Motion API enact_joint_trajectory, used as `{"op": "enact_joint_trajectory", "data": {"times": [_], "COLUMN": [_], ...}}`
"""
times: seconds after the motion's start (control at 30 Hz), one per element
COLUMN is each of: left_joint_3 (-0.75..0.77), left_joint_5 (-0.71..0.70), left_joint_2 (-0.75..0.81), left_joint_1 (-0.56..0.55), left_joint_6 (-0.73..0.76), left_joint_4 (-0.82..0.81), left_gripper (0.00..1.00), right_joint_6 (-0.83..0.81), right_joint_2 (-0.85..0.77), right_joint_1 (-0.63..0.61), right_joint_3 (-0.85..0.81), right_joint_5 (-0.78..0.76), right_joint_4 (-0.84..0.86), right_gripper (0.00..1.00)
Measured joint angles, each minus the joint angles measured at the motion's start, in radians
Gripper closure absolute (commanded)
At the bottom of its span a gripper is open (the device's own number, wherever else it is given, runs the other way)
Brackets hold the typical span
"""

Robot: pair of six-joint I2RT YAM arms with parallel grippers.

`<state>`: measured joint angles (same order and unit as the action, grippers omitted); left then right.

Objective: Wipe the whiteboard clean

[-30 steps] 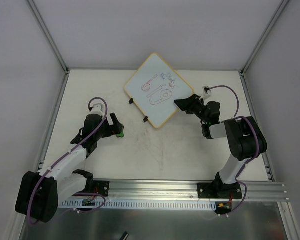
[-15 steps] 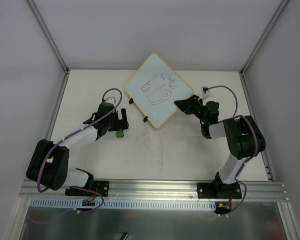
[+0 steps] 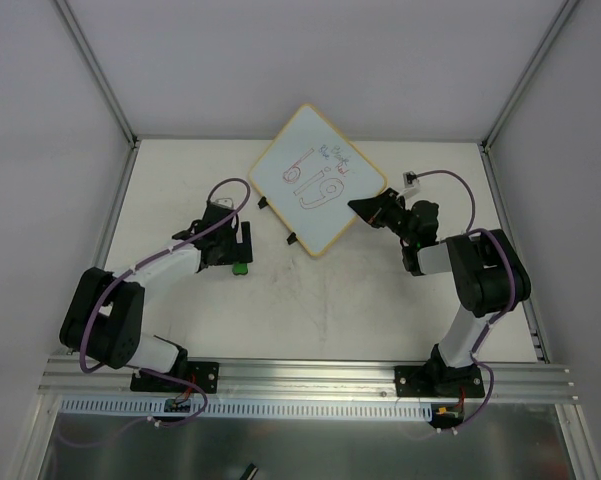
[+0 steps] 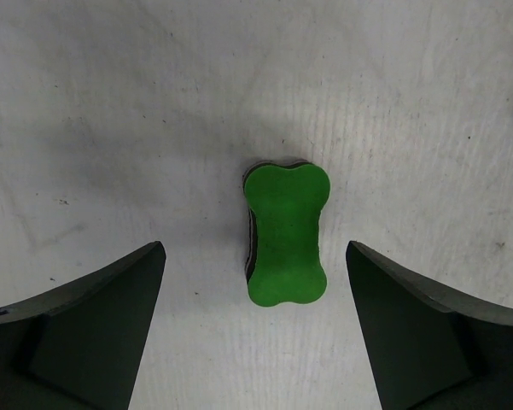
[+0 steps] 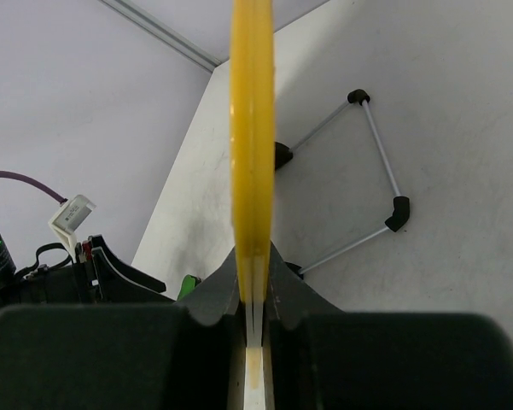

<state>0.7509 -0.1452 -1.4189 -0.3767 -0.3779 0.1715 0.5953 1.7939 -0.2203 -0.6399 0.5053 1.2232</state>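
Observation:
The whiteboard (image 3: 315, 180) lies turned like a diamond at the back middle of the table, with red and blue scribbles on it. My right gripper (image 3: 365, 208) is shut on its right edge. In the right wrist view that yellow-tan edge (image 5: 252, 128) runs straight up from between the jaws of the right gripper (image 5: 253, 282). A green bone-shaped eraser (image 4: 285, 235) lies flat on the table. My left gripper (image 4: 254, 245) hangs open above it, one finger (image 4: 94, 325) on each side and not touching it. From above the eraser (image 3: 240, 266) peeks out just below the left gripper (image 3: 242, 252).
Two small black clips (image 3: 263, 203) sit on the board's lower left edge. A thin wire frame with black corner pieces (image 5: 380, 166) shows beside the board. An aluminium rail (image 3: 310, 380) runs along the near edge, and grey walls close in the table.
My left arm has swung right and come down over the green eraser, its jaws a little narrower. My right gripper is still shut on the whiteboard's edge; the board has barely moved.

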Motion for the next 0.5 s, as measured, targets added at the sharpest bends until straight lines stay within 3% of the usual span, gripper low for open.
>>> {"op": "enact_joint_trajectory", "data": {"times": [0.2, 0.33, 0.5], "left_joint_3": [0.000, 0.024, 0.053], "left_joint_5": [-0.003, -0.004, 0.004], "left_joint_2": [-0.005, -0.034, -0.092], "left_joint_1": [-0.011, -0.016, -0.018], "left_joint_6": [0.022, 0.035, 0.045], "left_joint_4": [0.021, 0.029, 0.029], "left_gripper": [0.20, 0.37, 0.37], "right_joint_6": [0.000, 0.000, 0.000], "right_joint_2": [0.001, 0.001, 0.001], "right_joint_1": [0.000, 0.000, 0.000], "right_joint_3": [-0.001, -0.001, -0.001], "right_joint_5": [0.000, 0.001, 0.001], "right_joint_4": [0.000, 0.000, 0.000], "right_gripper": [1.00, 1.00, 1.00]}}
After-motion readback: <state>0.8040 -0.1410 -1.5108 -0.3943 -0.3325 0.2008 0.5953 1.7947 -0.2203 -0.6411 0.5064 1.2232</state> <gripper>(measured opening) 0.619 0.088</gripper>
